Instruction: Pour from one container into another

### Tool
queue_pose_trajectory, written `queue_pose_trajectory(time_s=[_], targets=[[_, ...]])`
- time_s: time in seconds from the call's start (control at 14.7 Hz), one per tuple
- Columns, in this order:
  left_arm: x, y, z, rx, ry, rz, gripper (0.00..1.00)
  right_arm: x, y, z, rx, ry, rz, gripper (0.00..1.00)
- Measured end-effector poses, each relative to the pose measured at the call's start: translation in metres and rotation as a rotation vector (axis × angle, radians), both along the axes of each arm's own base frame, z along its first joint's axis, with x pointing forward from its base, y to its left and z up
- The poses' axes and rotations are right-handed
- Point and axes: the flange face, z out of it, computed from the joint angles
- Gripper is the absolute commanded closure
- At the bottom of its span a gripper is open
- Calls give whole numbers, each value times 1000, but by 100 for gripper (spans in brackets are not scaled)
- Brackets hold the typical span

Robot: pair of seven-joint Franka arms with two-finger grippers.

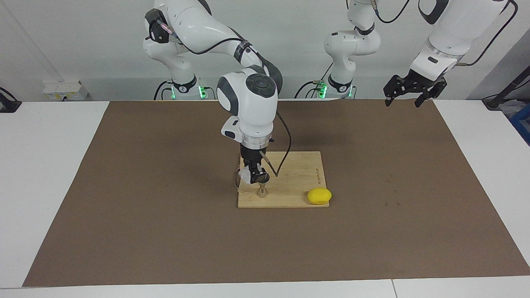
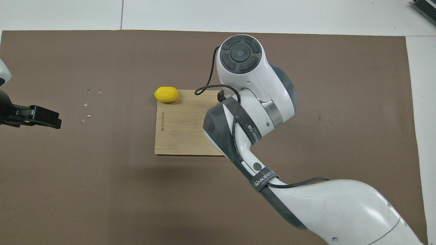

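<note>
Right hand (image 1: 253, 178) is clamped on the glass cup (image 1: 245, 177), hanging directly over the jigger (image 1: 261, 191), which stands upright on the cutting board (image 1: 298, 174) at the edge farthest from the robots. Cup looks tilted on its side toward the jigger, mouth just above its rim, so the pour hinges on that vertical alignment. Right arm reaches out over the board, wrist pointing straight down. Lemon (image 1: 319, 195) sits at the board's corner toward the left arm's end. Left hand (image 1: 414, 89) waits released, well away from the board.

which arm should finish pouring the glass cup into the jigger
Right. The right gripper is shut on the glass cup just above the jigger on the cutting board. The left gripper waits open above its own end of the table.
</note>
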Motion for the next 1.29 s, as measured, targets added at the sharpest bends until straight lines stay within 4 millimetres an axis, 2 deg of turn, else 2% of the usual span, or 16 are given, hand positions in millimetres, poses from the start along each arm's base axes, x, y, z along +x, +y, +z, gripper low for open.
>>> queue_pose_trajectory(time_s=[0.48,0.61,0.82,0.95,1.09,1.29], targets=[[0,0,0,0,0,0,0,26,-53,2,205,97,-91,100],[0,0,0,0,0,0,0,35,-77,1,272,125,-121,100],[0,0,0,0,0,0,0,50,-131,-13,367,174,-156,100],[0,0,0,0,0,0,0,53,-176,-30,441,212,-170,100],[0,0,0,0,0,0,0,48,-222,-50,518,232,-179,100],[0,0,0,0,0,0,0,30,-285,-86,606,256,-186,100]])
